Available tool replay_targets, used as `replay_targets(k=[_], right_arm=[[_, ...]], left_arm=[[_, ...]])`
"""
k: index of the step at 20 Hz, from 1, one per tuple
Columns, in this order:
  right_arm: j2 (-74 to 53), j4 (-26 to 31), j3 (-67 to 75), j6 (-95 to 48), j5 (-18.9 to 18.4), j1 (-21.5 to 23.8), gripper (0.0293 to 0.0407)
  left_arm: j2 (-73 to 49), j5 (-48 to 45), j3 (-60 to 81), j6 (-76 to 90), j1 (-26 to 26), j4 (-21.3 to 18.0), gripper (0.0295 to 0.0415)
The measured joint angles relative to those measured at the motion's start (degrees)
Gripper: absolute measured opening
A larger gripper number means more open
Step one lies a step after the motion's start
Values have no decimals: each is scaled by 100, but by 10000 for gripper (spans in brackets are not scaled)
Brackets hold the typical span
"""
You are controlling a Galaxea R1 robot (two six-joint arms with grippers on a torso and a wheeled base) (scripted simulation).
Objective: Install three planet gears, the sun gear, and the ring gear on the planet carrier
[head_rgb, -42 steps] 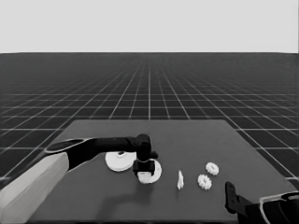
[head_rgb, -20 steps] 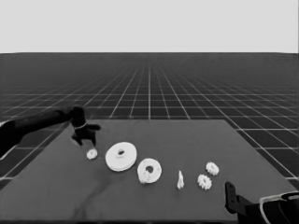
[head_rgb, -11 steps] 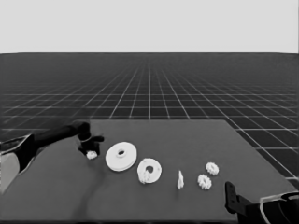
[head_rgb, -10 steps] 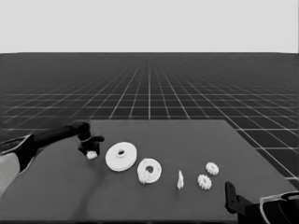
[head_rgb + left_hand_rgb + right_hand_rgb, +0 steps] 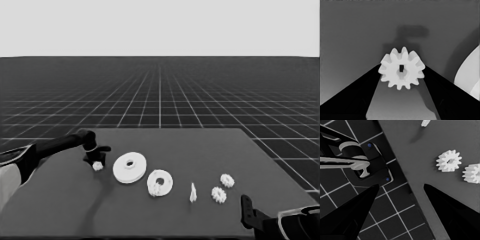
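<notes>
Fingers of the left gripper (image 5: 401, 71), now back at the counter's (image 5: 200, 150) left end, close on a planet gear (image 5: 401, 68) beside the larger round part (image 5: 129, 167). Smaller round part (image 5: 160, 183) already carries one gear; right gripper (image 5: 400, 187) waits open at the lower right corner

left gripper (image 5: 97, 161) over table's (image 5: 200, 145) left part, one gear (image 5: 97, 166) right between its fingers; larger round part (image 5: 129, 167) just right of it, then smaller round part (image 5: 160, 183), thin white piece (image 5: 193, 192), two gears (image 5: 223, 187) near right gripper (image 5: 247, 212) at front-right corner
</notes>
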Motion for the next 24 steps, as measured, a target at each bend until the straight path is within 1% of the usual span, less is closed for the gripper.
replay_targets(k=[2,3,4,6,12,13,14,15,17,19,22,23,24], right_arm=[[0,0,0,0,0,0,385],[0,0,0,0,0,0,385],[0,0,0,0,0,0,385],[0,0,0,0,0,0,385],[0,0,0,0,0,0,385],[0,0,0,0,0,0,385],[0,0,0,0,0,0,385],[0,0,0,0,0,0,385],[0,0,0,0,0,0,385],[0,0,0,0,0,0,385],[0,0,0,0,0,0,385],[0,0,0,0,0,0,385],[0,0,0,0,0,0,385]], left_arm=[[0,0,0,0,0,0,313],[-341,388,749,-360,-307,-35,312],[-475,613,1013,-472,-590,-123,312],[-537,817,1142,-519,-844,-233,312],[-545,919,1161,-521,-954,-296,312],[-518,1080,3093,-3066,-930,81,312],[491,1252,3580,-4259,-905,190,312],[1370,1323,3270,-4647,-892,200,312],[2279,1343,2533,-4709,-883,184,312],[2594,1339,2161,-4651,-880,175,312],[2722,1336,1980,-4613,-878,171,312],[2798,1193,1763,-4493,-567,483,312],[2858,1091,1581,-4398,-335,659,312]])
